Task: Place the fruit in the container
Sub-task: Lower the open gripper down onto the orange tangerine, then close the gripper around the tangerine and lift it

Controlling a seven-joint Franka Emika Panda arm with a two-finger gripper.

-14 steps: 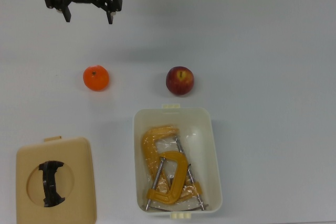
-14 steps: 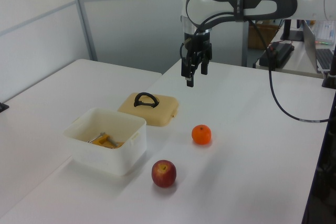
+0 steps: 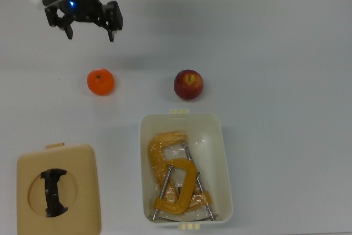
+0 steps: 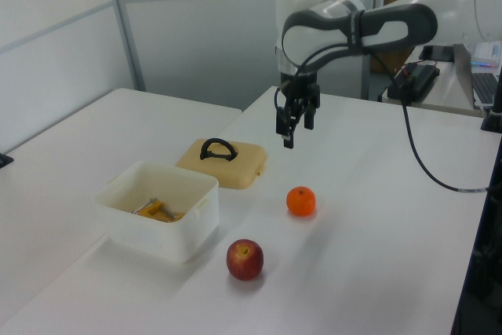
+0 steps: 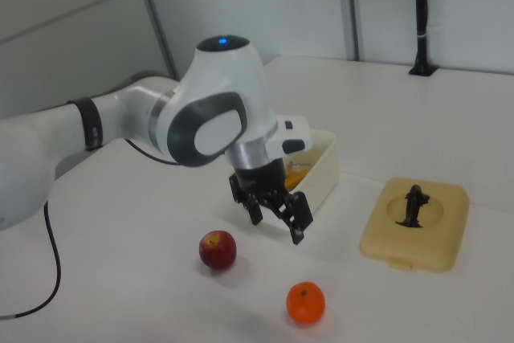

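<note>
A white worktop (image 3: 286,42) fills the top view; the left view shows pale wall panels behind it and a second white table at its left. No brand, label or writing can be read on anything.

The tub (image 3: 185,167) sits in the lower middle of the top view, cream-white, open, with latch tabs on its short ends. Inside lie yellow-orange clamps (image 3: 175,180) with steel screws, over what looks like clear plastic wrap. No fruit is in it. In the left view the tub (image 4: 159,209) is at lower left, with only a bit of the clamps showing over its wall.

The lid (image 3: 59,189), beige with a black handle (image 3: 54,192), lies flat in the lower left corner of the top view, apart from the tub.

The apple (image 3: 188,85), dark red with a yellow patch, rests on the worktop just above the tub's upper short end, near but not touching. The tangerine (image 3: 100,81) lies to the apple's left in the top view, well apart from it and from the tub.

The gripper (image 3: 88,27) hangs in the upper left of the top view, above the tangerine in the frame and clear of it. Its jaws stand apart, holding nothing. In the left view the gripper (image 4: 294,132) points down, off the worktop, higher in the frame than the tangerine (image 4: 300,201).
</note>
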